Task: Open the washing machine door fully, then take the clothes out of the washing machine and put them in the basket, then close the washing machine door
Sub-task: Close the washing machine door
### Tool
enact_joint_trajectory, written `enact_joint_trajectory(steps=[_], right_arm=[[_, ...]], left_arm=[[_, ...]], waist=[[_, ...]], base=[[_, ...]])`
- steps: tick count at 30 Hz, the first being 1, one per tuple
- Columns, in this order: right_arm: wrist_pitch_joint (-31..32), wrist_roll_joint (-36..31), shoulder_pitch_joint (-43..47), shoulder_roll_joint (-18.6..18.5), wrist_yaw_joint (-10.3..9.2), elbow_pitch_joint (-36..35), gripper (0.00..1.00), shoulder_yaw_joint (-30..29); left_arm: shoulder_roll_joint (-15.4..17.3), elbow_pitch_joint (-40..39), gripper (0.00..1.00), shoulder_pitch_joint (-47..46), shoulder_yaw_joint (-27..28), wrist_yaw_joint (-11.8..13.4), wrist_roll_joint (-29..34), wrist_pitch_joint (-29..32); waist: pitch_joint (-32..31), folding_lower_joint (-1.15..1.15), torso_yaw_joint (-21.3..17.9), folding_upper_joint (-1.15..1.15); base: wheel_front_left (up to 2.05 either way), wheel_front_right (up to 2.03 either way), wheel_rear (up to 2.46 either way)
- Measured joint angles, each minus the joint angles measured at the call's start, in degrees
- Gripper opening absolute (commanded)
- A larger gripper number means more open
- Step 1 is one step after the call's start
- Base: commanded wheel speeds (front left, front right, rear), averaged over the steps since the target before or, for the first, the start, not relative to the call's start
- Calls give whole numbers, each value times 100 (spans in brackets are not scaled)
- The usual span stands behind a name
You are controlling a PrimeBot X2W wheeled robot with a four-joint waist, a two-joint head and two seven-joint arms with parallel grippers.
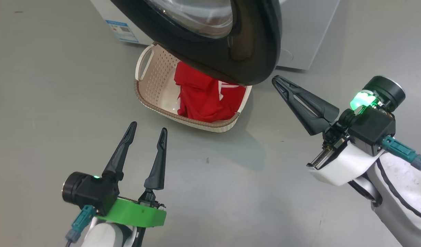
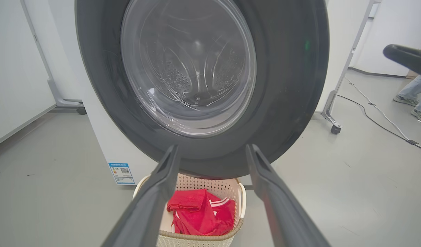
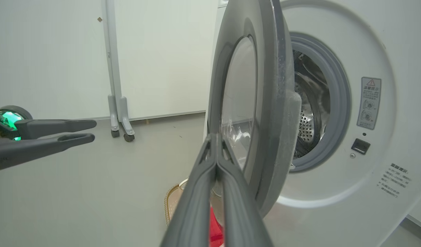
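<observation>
Clothes (image 1: 203, 97), bright red with white stripes, lie heaped in the basket (image 1: 155, 80) at upper centre of the head view. The basket stands on the grey floor (image 1: 42, 103) just before the washing machine (image 1: 310, 34), whose blue sticker (image 1: 123, 31) shows at upper left. The washing machine door (image 1: 258, 44) stands swung out from the machine's front, and its glossy black rim covers the far part of the basket in the frame. In the right wrist view the door is seen nearly edge-on at centre, with the grey rubber ring (image 3: 337, 103) and the steel drum (image 3: 306, 116) to its right.

At lower left of the head view the left gripper (image 1: 148, 127) has its two fingers spread wide with nothing between them. It points up the frame toward the basket and is well apart from it. At the right, the right gripper (image 1: 276, 79) has its fingers pressed together into one point and grips nothing. Its tip lies near the lower right edge of the door's rim; whether it touches cannot be told.

A person's feet (image 2: 407, 99) show at the right edge of the left wrist view
</observation>
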Motion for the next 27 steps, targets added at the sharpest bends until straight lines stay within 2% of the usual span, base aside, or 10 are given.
enact_joint_trajectory(steps=[12, 14, 27], right_arm=[[208, 302, -860, -421, 0, 156, 0, -34], [229, 339, -936, -506, 0, 204, 0, -35], [283, 738, -1529, -865, 51, 510, 0, -223]], left_arm=[[-44, -121, 100, -203, -229, 1, -27, 0], [-45, -160, 100, -248, -297, 10, -179, 0], [-59, -358, 100, -392, -530, 216, -583, 0]], waist=[[642, 0, 575, 0], [734, 0, 672, 0], [1201, 0, 1106, 0]], base=[[0, 0, 0], [0, 0, 0], [0, 0, 0]])
